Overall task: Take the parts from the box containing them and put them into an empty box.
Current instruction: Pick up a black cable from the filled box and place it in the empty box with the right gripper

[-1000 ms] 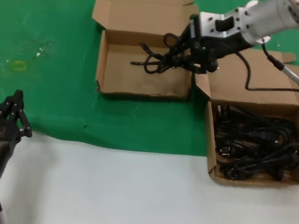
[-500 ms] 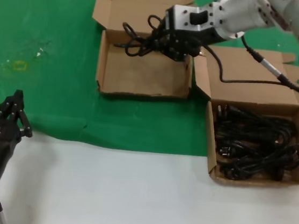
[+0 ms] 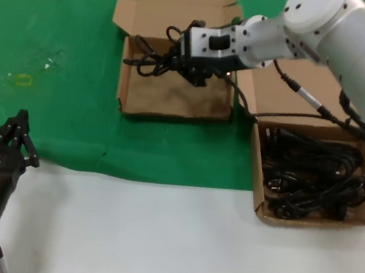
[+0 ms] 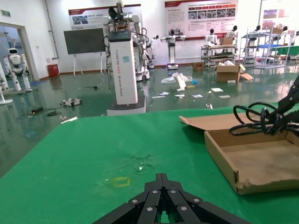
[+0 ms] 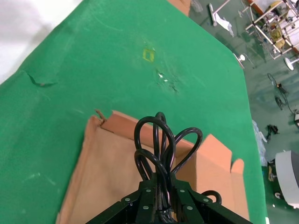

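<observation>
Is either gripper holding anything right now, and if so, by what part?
The right gripper is shut on a coiled black power cord, pinching its bundled loops over the empty brown cardboard box. The left gripper holds nothing.

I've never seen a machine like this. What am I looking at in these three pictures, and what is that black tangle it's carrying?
This is a two-armed robot. The wide picture comes from a camera on its head, looking down at a table with a green cloth. The other two come from cameras on its wrists. The right gripper is shut on a coiled black power cord, seen close up in the right wrist view, and holds it above the empty box. More cords lie in the box beside it. The left gripper waits near the robot, holding nothing, its fingers together.
</observation>
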